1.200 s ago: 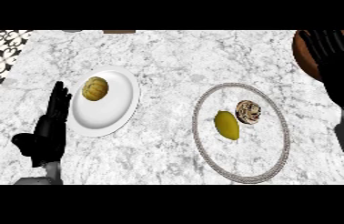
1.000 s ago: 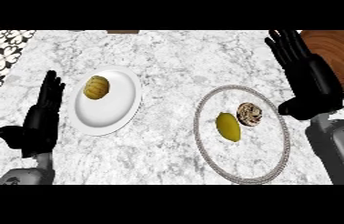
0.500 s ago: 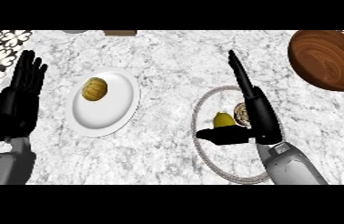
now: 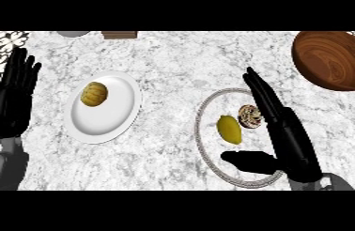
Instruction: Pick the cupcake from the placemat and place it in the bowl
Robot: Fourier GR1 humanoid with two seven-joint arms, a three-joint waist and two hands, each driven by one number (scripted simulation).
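— Any writing you can read here: a label, a brand, a number?

— None. Nothing legible stands on any surface in the head view.

— Not even on the things nearest the fingers?

— No. What lies beside the straight fingers on either side bears no letters, digits or signs.

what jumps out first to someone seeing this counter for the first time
The black right hand stands out, open with straight fingers over the round placemat, right beside the cupcake and a lemon. At upper right sits the wooden bowl; at left a white plate holds a yellowish item, with the left hand resting open at the edge.
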